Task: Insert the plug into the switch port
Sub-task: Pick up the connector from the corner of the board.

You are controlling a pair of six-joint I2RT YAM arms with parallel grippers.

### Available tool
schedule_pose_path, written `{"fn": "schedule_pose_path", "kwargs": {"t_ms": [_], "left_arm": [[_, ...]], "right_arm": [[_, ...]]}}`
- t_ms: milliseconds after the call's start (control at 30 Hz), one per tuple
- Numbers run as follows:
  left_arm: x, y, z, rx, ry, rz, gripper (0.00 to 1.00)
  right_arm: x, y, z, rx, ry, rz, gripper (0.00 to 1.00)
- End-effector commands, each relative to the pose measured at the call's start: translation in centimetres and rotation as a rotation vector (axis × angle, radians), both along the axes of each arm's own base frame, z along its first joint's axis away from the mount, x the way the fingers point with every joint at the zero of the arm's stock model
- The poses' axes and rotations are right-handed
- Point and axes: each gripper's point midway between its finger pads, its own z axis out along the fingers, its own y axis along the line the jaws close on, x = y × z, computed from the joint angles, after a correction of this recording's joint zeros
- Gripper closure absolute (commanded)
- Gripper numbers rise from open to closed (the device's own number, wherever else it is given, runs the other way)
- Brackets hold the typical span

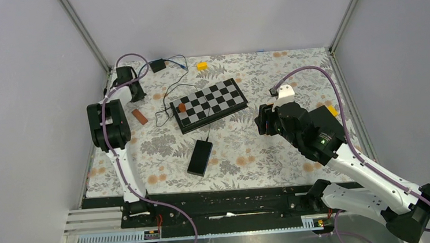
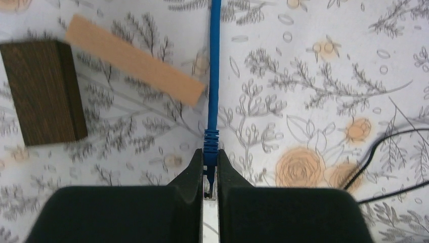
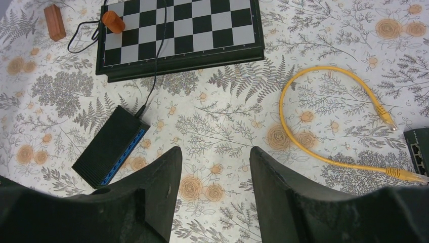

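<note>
Left wrist view, left claw (image 2: pixel 210 164): clamped tight on the blue plug (image 2: pixel 211 144), at the far left of the desk (image 2: pixel 303 76).
Blue cable (image 2: pixel 214 66): runs straight away from the plug, just beside a tan block (image 2: pixel 134 59).
Right claw (image 3: pixel 215 162): fingers apart, holding nothing.
Switch (image 3: pixel 109 147): flat on the desk, near centre, well apart from the plug.

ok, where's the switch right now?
Top view: the switch lies mid-table, on the near side of the chessboard, slightly left of centre. In the right wrist view it sits lower left.
</note>
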Motion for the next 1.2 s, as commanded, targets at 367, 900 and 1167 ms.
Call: {"fn": "schedule_pose_path", "kwargs": {"t_ms": [367, 900, 1167], "left_arm": [[-3.8, -8.3, 14.2, 0.016, -0.388, 0.122, 1.00], [-7.9, -16.9, 26.5, 0.170, -0.541, -0.062, 1.00], [-11.8, -19.4, 31.9, 0.251, -0.642, -0.095, 1.00]], "right_arm": [[0.0, 0.5, 0.5, 0.036, -0.008, 0.016, 0.41], [0.0, 1.0, 0.3, 0.046, 0.001, 0.030, 0.41], [0.1, 1.1, 0.2, 0.046, -0.001, 0.031, 0.41]]}}
